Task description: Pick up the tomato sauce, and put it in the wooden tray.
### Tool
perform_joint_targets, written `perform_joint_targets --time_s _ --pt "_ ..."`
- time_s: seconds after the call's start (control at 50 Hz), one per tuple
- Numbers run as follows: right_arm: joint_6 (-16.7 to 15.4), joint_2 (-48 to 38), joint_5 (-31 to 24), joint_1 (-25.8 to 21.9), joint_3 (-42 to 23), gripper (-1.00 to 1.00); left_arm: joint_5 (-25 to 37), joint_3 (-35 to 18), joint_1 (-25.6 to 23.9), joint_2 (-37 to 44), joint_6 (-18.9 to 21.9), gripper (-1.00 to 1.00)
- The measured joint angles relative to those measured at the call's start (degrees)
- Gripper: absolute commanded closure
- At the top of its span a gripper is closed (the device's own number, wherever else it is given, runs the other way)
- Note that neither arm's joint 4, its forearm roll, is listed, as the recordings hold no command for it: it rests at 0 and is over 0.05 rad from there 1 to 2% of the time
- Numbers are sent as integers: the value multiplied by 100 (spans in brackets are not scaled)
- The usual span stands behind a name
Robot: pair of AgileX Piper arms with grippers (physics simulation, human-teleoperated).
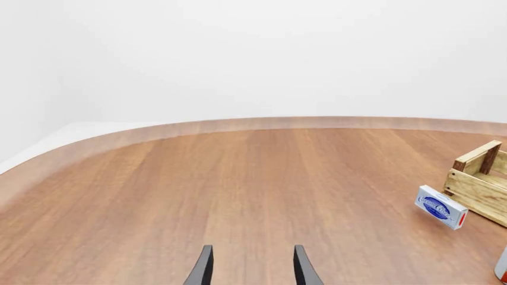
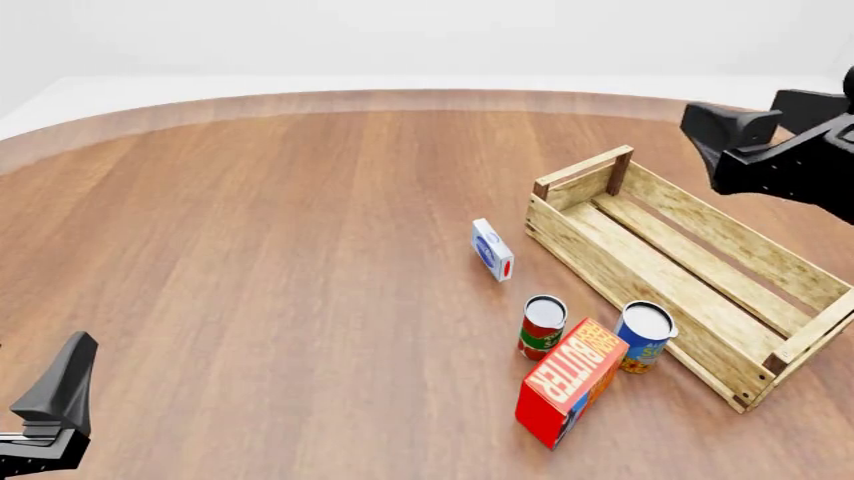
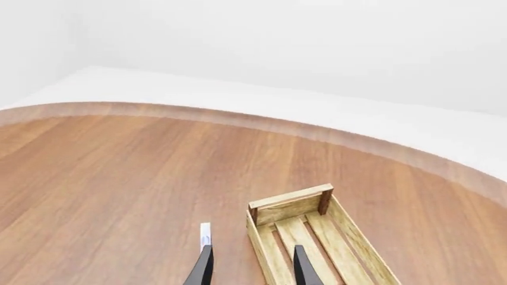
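Note:
The tomato sauce (image 2: 543,327), a small can with a red and green label, stands upright on the table just in front of the wooden tray (image 2: 694,268). The tray holds nothing. My left gripper (image 2: 56,400) is low at the table's near left, far from the can; the left wrist view shows it (image 1: 253,270) open and empty. My right gripper (image 2: 763,122) hangs above the tray's far right side; the right wrist view shows it (image 3: 252,270) open and empty, above the tray's far end (image 3: 290,205). The can is out of the right wrist view; only its edge shows in the left one.
A blue and orange can (image 2: 646,336) and a red "BUTTER" box (image 2: 571,382) stand close beside the tomato sauce. A small blue and white box (image 2: 493,250) stands left of the tray; it also shows in the left wrist view (image 1: 440,206) next to the tray's corner (image 1: 478,178).

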State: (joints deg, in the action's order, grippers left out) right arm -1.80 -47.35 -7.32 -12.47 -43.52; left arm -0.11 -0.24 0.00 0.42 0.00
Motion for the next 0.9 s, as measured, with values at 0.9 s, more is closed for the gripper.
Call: perform_joint_targets --time_s 0.9 --pt "-341 -3511 -2718 -931 -2047 -100 0 0 0 0 0 -100"
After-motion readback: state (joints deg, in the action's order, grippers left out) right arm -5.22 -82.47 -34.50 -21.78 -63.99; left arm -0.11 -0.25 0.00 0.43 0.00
